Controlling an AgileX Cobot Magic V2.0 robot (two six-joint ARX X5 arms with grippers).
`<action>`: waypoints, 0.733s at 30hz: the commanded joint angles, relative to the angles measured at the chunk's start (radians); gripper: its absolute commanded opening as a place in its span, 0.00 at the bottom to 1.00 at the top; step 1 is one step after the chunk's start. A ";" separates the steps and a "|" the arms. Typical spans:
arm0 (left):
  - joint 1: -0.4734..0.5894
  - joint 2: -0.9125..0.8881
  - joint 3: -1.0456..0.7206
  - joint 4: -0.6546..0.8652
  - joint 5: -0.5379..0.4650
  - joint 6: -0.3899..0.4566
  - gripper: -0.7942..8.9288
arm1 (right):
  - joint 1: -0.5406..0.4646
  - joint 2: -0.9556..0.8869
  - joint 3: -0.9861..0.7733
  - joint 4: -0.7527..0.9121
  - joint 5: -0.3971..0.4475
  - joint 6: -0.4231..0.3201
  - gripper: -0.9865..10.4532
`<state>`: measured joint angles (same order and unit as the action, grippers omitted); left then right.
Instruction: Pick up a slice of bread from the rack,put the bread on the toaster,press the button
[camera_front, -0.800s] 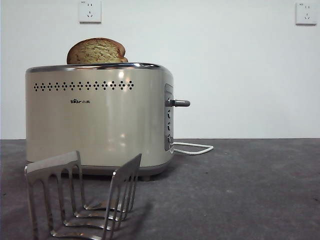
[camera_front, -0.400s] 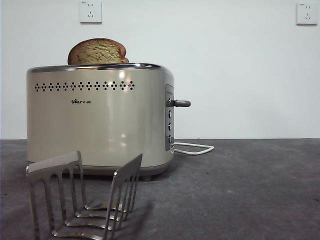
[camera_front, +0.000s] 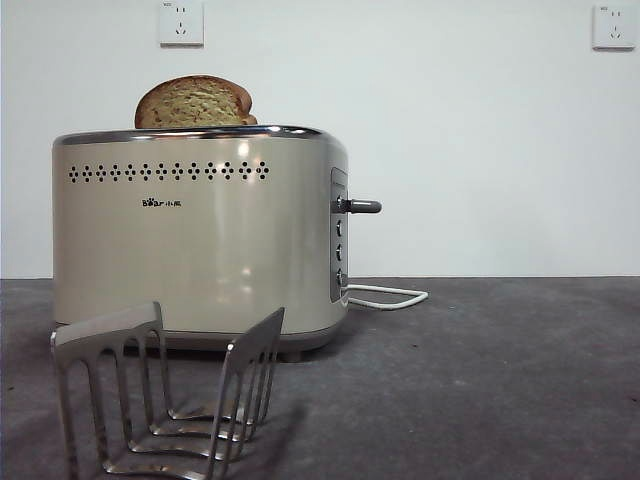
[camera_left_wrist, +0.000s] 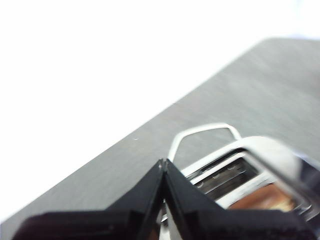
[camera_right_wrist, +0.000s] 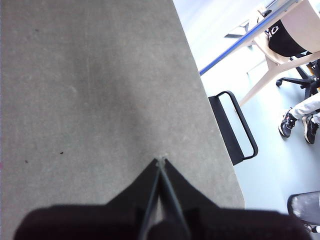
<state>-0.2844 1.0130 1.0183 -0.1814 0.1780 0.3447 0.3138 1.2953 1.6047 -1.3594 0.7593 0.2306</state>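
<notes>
The cream-beige toaster (camera_front: 200, 235) stands at the left of the front view, and the slice of bread (camera_front: 195, 102) sticks up out of its top slot. The dark button lever (camera_front: 362, 206) juts from the toaster's side panel, raised. In front of the toaster the silver rack (camera_front: 165, 395) holds nothing. My left gripper (camera_left_wrist: 163, 165) is shut and empty, hovering above the toaster's chrome top (camera_left_wrist: 260, 160), where the bread's brown crust (camera_left_wrist: 262, 199) shows. Over bare table, my right gripper (camera_right_wrist: 160, 162) is shut with nothing in it. Neither arm shows in the front view.
A white power cord (camera_front: 390, 295) loops on the grey table (camera_front: 480, 380) behind the toaster. Two wall sockets (camera_front: 180, 22) sit on the white wall. The right wrist view shows the table's edge (camera_right_wrist: 220, 135) with chairs and a person's feet (camera_right_wrist: 300, 125) beyond.
</notes>
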 joint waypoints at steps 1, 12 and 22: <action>0.054 -0.088 -0.227 0.119 0.006 -0.101 0.08 | 0.000 0.023 0.003 -0.022 0.003 0.000 0.09; 0.259 -0.555 -0.832 0.286 0.001 -0.206 0.08 | 0.000 0.060 0.002 -0.022 0.000 0.000 0.09; 0.292 -0.839 -1.010 0.202 -0.017 -0.298 0.08 | 0.000 0.060 0.002 -0.022 0.000 0.000 0.09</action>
<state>0.0048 0.1879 0.0181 0.0208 0.1673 0.0669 0.3138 1.3491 1.6047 -1.3598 0.7589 0.2306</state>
